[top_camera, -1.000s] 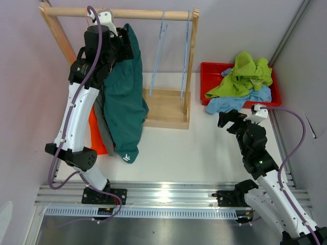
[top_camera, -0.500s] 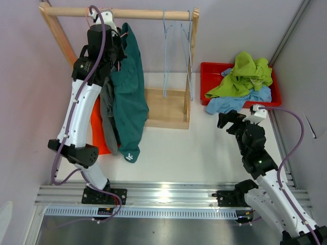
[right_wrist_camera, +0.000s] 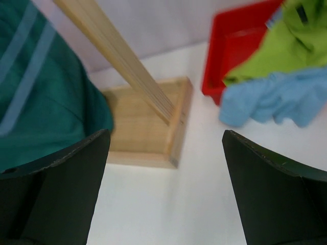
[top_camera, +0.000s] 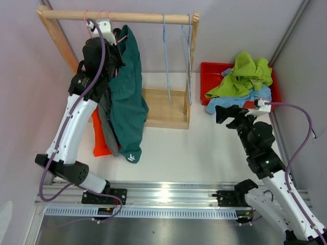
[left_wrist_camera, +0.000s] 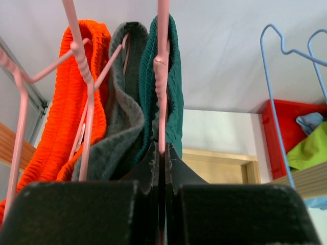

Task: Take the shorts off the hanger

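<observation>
Three pairs of shorts hang on pink hangers at the left end of the wooden rail (top_camera: 148,17): orange (left_wrist_camera: 76,92), grey (left_wrist_camera: 120,107) and teal (left_wrist_camera: 173,97). From above, the teal shorts (top_camera: 127,97) cover most of the grey pair (top_camera: 104,122) and the orange pair (top_camera: 99,145). My left gripper (left_wrist_camera: 163,153) is shut on the wire of the pink hanger (left_wrist_camera: 163,76) that carries the teal pair, high up by the rail (top_camera: 116,40). My right gripper (top_camera: 225,114) hovers open and empty (right_wrist_camera: 166,168) over the table, right of the rack's base.
Two bare blue hangers (top_camera: 176,56) hang at the rail's right end. The rack's wooden base (top_camera: 163,107) lies below them. A red tray (top_camera: 210,69) at the back right holds lime green shorts (top_camera: 245,74) and light blue shorts (top_camera: 232,102), which spill over its front edge.
My left gripper has shut on the pink hanger wire and the hanging shorts have shifted slightly. The blue hangers have swung. My right gripper has moved a little towards the tray.
</observation>
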`<control>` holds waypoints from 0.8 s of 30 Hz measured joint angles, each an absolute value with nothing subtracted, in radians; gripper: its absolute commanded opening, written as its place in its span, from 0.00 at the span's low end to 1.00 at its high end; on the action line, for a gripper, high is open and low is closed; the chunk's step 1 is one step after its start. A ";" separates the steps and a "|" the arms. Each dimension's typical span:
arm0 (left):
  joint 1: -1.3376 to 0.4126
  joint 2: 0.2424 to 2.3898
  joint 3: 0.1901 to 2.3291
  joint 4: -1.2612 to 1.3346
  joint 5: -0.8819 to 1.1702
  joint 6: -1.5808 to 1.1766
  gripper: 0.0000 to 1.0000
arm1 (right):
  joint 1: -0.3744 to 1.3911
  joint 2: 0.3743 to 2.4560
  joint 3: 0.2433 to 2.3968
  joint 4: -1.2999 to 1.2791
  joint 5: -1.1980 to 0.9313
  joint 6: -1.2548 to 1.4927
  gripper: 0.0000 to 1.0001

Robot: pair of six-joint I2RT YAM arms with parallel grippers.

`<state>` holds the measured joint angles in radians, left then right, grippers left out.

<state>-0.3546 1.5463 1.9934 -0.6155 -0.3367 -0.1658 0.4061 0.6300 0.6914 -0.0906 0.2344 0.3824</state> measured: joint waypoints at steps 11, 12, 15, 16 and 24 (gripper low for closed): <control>-0.388 1.664 2.385 -0.868 -0.223 -0.237 0.00 | 0.829 0.761 0.994 0.022 0.178 0.336 0.99; -0.390 1.670 2.395 -0.881 -0.210 -0.245 0.00 | 0.922 0.808 1.023 0.029 0.223 0.310 0.99; -0.398 1.670 2.393 -0.922 -0.171 -0.270 0.00 | 1.118 0.992 1.129 0.036 0.325 0.230 0.99; -0.402 1.669 2.388 -0.927 -0.162 -0.275 0.00 | 1.169 1.059 1.177 0.041 0.349 0.211 0.99; -0.410 1.661 2.383 -0.925 -0.105 -0.309 0.00 | 1.329 1.447 1.328 0.052 0.463 0.149 0.99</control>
